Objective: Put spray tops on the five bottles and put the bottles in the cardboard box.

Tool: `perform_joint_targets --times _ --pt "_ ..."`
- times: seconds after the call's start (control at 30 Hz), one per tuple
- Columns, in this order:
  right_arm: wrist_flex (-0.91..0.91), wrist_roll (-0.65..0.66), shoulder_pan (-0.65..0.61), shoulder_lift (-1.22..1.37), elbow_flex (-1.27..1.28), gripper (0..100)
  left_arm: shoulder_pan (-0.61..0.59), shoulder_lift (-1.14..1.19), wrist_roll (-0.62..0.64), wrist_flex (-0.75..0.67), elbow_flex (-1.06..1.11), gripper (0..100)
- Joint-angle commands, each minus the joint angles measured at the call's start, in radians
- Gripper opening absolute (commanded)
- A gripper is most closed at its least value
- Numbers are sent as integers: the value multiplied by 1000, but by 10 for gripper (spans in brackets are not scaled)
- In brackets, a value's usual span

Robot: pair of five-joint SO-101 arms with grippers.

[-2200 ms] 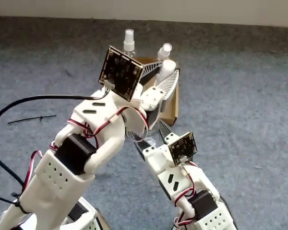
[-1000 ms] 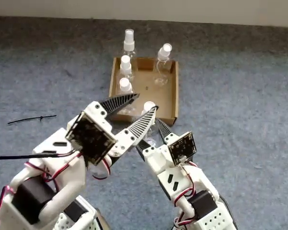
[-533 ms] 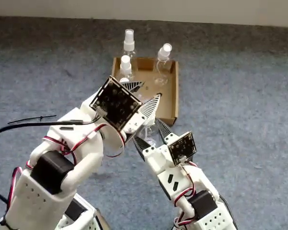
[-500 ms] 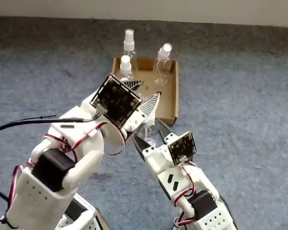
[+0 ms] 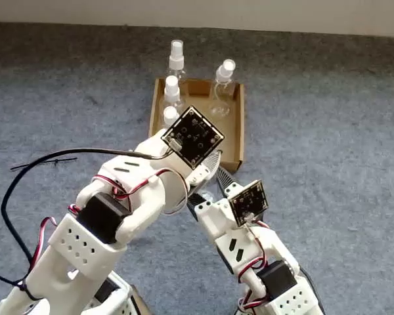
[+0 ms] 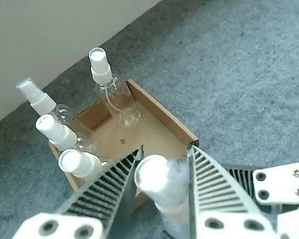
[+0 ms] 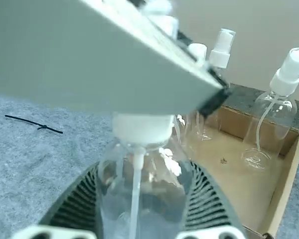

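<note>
Grey carpet (image 5: 328, 131) for a work surface; box (image 5: 238, 141) at far centre. Four bottles (image 5: 171, 88) with tops on appear to stand in it, so you are on the last. Your right gripper (image 7: 145, 172) clamps the fifth bottle (image 7: 139, 196), which is clear, upright and just near of the box. Its white spray top (image 6: 152, 175) sits on the neck. Your left gripper (image 6: 166, 147) brackets it narrowly, with a gap on one side. Tightening and boxing are still to do.

One bottle (image 6: 164, 191) just before the cardboard box (image 6: 164, 115), between both arms' fingers (image 6: 209, 179)
</note>
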Motion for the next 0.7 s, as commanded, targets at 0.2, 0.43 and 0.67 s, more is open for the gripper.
perform_joint_targets --times 0.2,0.43,0.67 --pt "-24 -6 18 -10 -10 3 -19 -5 -43 6 -131 140" --pt "-24 -6 18 -10 -10 3 -21 1 -43 81 -341 140" --pt "-10 -6 18 -10 -10 3 -47 2 -44 92 -260 140"
